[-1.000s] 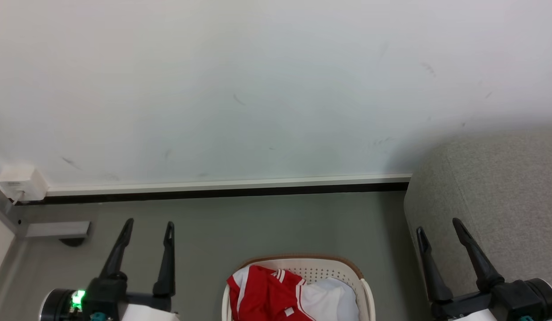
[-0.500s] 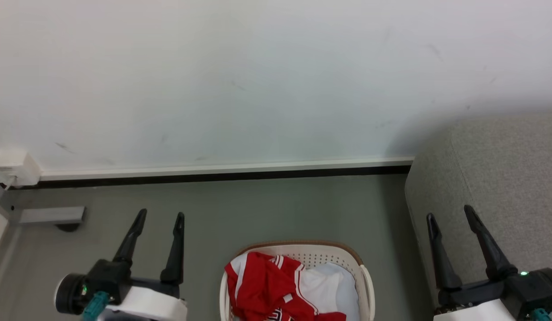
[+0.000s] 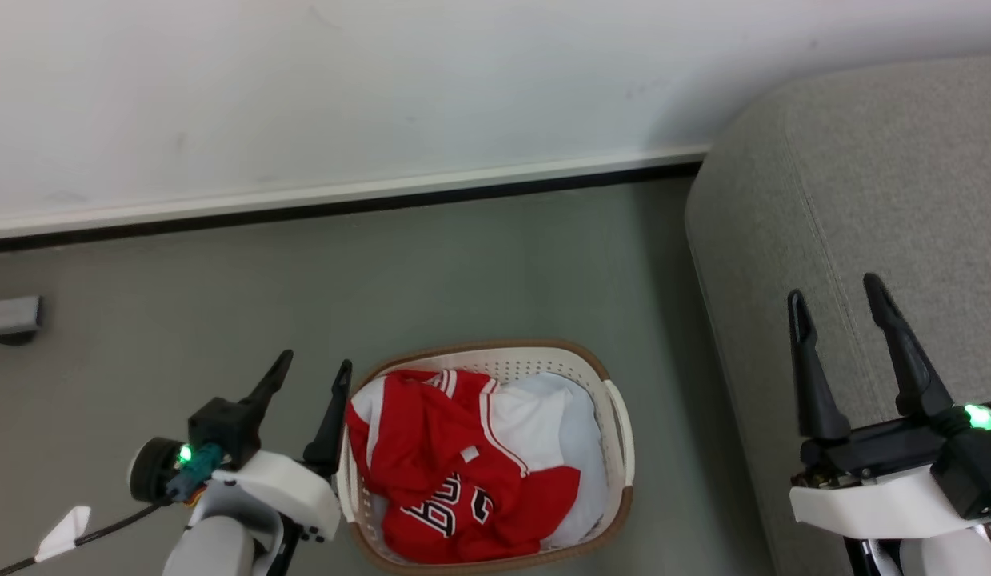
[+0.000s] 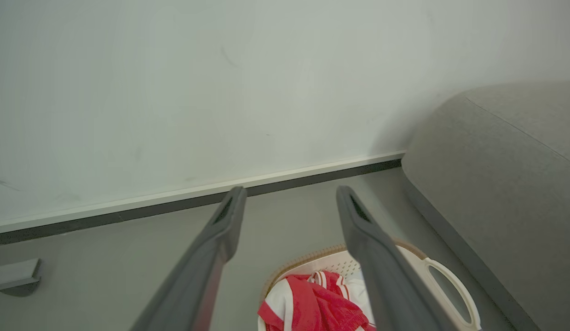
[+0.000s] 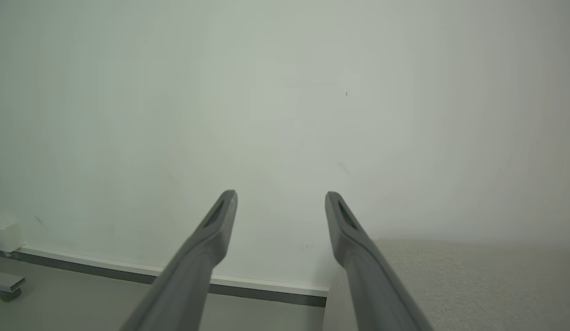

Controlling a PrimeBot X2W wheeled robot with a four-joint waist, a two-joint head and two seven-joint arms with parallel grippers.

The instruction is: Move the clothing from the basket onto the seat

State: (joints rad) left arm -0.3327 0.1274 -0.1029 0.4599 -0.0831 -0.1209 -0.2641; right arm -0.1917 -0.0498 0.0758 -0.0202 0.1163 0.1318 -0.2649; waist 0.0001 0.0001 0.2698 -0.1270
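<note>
**Both hands wide and empty, clothing in the basket**

The clothing (image 3: 439, 448) lies bunched inside the basket (image 3: 495, 350), red with white stripes and black lettering on the near fold. It fills the basket's left and middle, and plain white fabric (image 3: 579, 448) shows at the basket's right side. My left hand (image 3: 315, 362) is just left of the basket, its fingers spread wide and holding nothing. The inner finger runs along the basket's left rim in the head view; I cannot tell whether it touches. My right hand (image 3: 835, 288) is well to the right of the basket, over the seat (image 3: 863, 184), fingers also wide and empty. The seat stands right of the basket, a strip of floor (image 3: 463, 264) between them. I count one basket, one seat and two hands. How many garments make up the red heap I cannot tell.
</note>
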